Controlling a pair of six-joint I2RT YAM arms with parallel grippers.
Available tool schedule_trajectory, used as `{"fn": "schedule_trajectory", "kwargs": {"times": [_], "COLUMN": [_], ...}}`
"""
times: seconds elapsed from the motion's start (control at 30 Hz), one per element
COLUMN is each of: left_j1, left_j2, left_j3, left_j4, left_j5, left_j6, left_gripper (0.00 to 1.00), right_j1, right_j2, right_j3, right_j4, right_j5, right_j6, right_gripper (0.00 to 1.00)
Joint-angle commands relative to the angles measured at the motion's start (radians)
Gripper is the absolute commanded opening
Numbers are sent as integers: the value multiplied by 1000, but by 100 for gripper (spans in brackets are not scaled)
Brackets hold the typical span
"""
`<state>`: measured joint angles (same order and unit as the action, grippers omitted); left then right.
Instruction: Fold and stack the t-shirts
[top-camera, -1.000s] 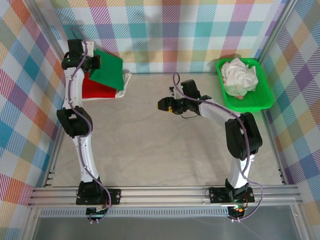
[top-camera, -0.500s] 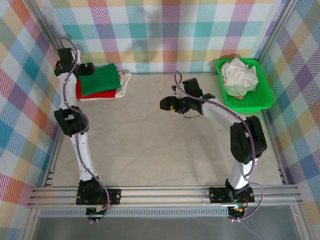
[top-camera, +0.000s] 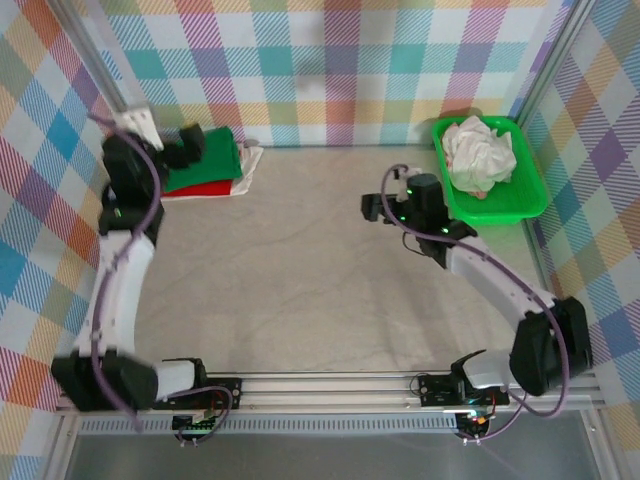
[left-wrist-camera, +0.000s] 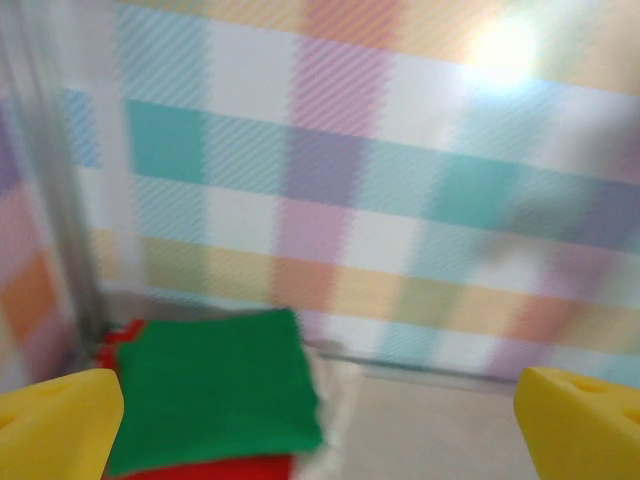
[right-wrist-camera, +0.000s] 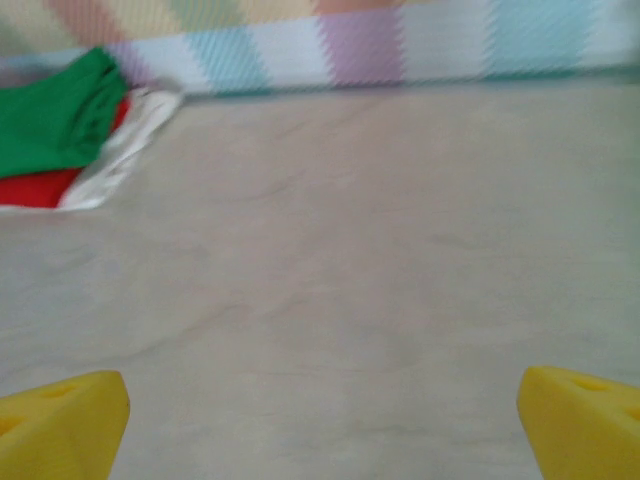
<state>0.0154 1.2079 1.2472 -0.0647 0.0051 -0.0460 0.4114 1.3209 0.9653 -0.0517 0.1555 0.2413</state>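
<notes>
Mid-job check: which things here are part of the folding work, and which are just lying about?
Job: green t-shirt, red t-shirt, white t-shirt beneath them, crumpled white t-shirt bundle.
Lying about: green tray holding that bundle, plaid backdrop.

The left arm (top-camera: 118, 275) and right arm (top-camera: 490, 272) have white links, black joints and a purple cable (top-camera: 96, 340) each. Blunt yellow fingertips (left-wrist-camera: 60, 425) sit in the wrist views' lower corners.
</notes>
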Motion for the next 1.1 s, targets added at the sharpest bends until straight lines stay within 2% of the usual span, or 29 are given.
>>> {"fn": "schedule_trajectory", "kwargs": {"times": [0.0, 0.17, 0.3, 0.43, 0.6, 0.7, 0.77, 0.83, 0.87, 0.97, 1.07], "left_j1": [-58, -89, -92, -91, -91, -89, -88, -88, -89, -88, -89], "left_j2": [-71, -164, -177, -100, 24, 123, 203, 267, 296, 349, 336], "left_j3": [-304, -603, -814, -884, -921, -919, -912, -888, -885, -910, -941], "left_j4": [250, 346, 514, 587, 748, 832, 898, 913, 928, 1024, 1061], "left_j5": [-45, -103, -153, -197, -237, -254, -217, -212, -209, -174, -50], "left_j6": [-33, -42, -60, -4, 24, 31, 32, 32, 31, 46, 97], "left_gripper": [100, 100, 100, 100, 100, 100, 100, 100, 100, 100, 100], "right_j1": [-62, -101, -117, -148, -270, -334, -375, -390, -394, -407, -407], "right_j2": [-112, -245, -287, -276, -185, -99, -21, 22, 55, 102, 164], "right_j3": [-138, -331, -447, -495, -553, -583, -586, -559, -562, -562, -664], "right_j4": [174, 265, 317, 315, 416, 546, 653, 670, 755, 808, 1045], "right_j5": [158, 251, 292, 285, 153, 76, 11, -38, -53, -103, -180], "right_j6": [-100, -142, -148, -158, -145, -147, -151, -184, -203, -201, -229], "right_gripper": [100, 100, 100, 100, 100, 100, 100, 100, 100, 100, 100]}}
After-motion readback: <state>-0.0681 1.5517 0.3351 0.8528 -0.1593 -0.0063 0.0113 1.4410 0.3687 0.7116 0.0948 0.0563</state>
